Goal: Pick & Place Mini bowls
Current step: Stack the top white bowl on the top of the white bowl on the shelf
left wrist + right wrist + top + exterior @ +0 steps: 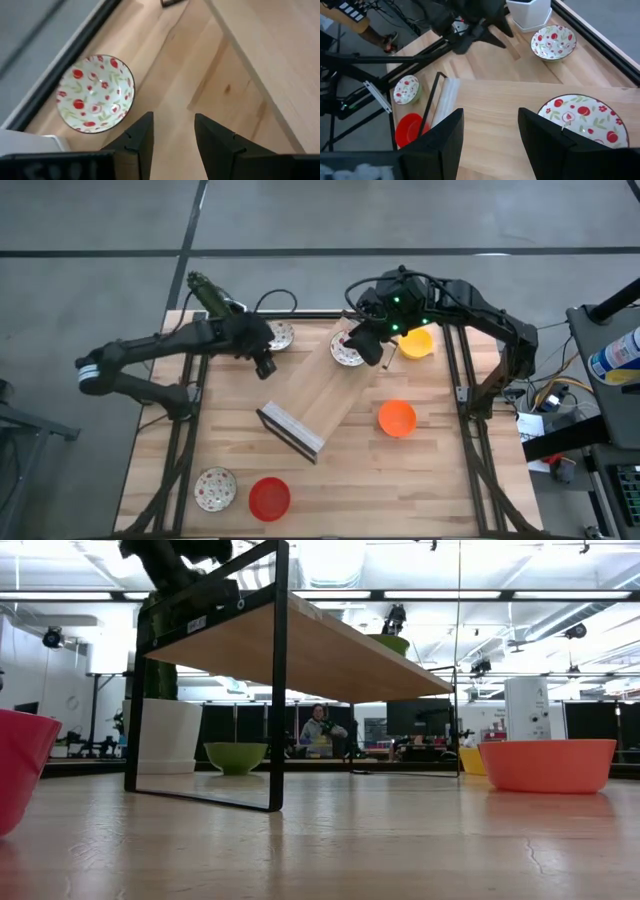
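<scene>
The right end effector (368,340) hangs over the far end of the raised wooden shelf (320,395), right above a patterned mini bowl (348,352) that sits on the shelf top. From its wrist camera the two fingers stand well apart with nothing between them, the patterned bowl just beyond one fingertip. Whether this arm has just set the bowl there or is about to take it, I cannot say; either way the sound move, to my eye, is a straight vertical path, keeping the fingers clear of the rim so the bowl is not dragged toward the shelf's edge.

The left end effector (262,362) hovers near the far left corner of the surface (420,480), beside a second patterned bowl (95,93) that lies close to the far edge, next to the white cactus pot (529,11). Its fingers are parted too and hold nothing; the bowl lies off to one side of them, not between. For a clean pick I would centre over the bowl first, then come down with one finger inside the rim and one outside.

The rest are scattered: a yellow bowl (417,343) near the far right corner, an orange bowl (397,418) toward the right edge, a red bowl (268,498) and a third patterned bowl (215,488) near the front left corner
</scene>
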